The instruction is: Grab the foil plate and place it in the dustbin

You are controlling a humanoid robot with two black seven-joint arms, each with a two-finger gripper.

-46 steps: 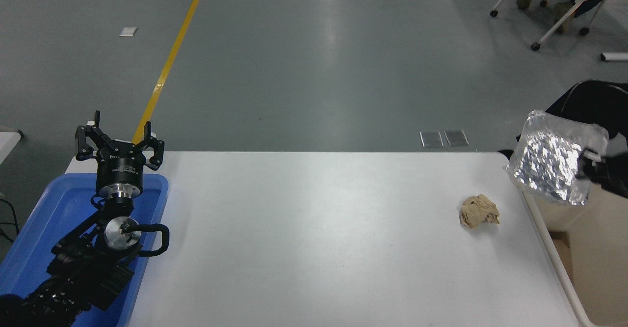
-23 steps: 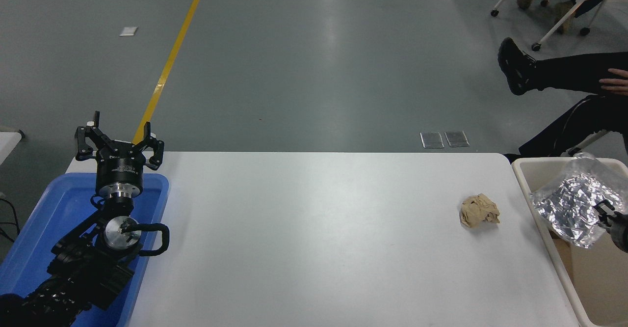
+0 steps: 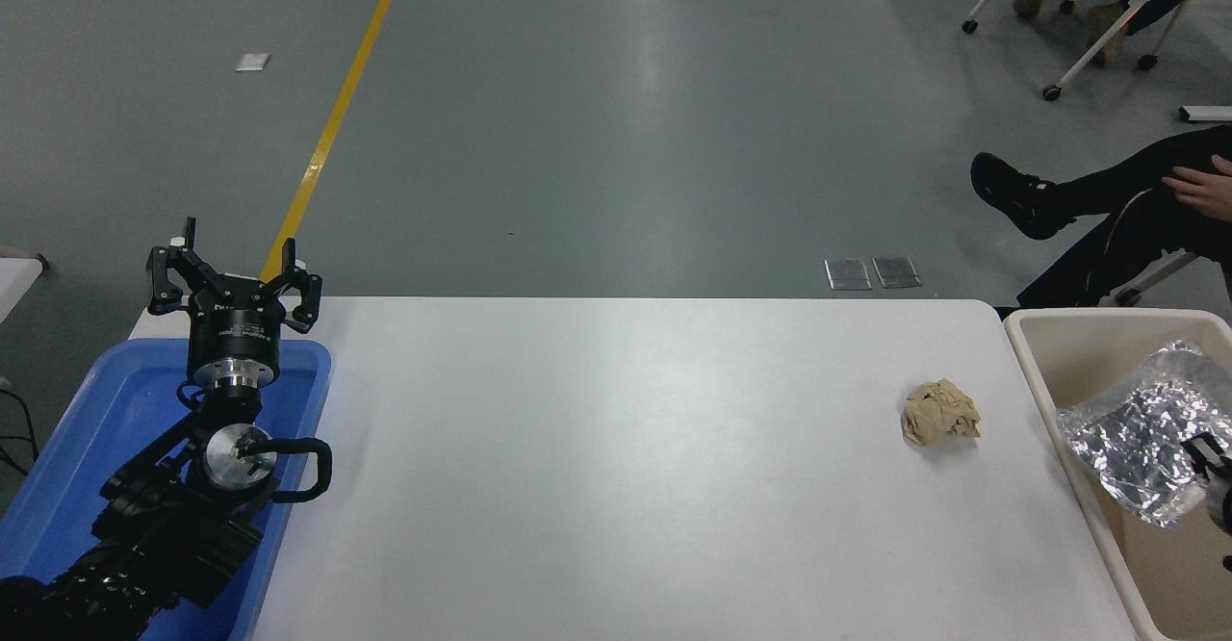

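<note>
Just left of the right gripper (image 3: 1215, 463), the foil plate (image 3: 1141, 432) is gripped inside the dustbin (image 3: 1059, 325); only release is judged left.

Lab hall: grey floor (image 3: 597, 141), yellow line (image 3: 337, 112), wheeled chair (image 3: 1088, 6).

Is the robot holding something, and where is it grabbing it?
Yes. The right gripper pinches the foil plate by its right edge, inside the dustbin. The left gripper holds nothing.

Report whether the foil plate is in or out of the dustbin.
In. The foil plate sits tilted within the rim of the dustbin, off the table. The right hand is at its edge; whether it has let go, cannot tell.
</note>
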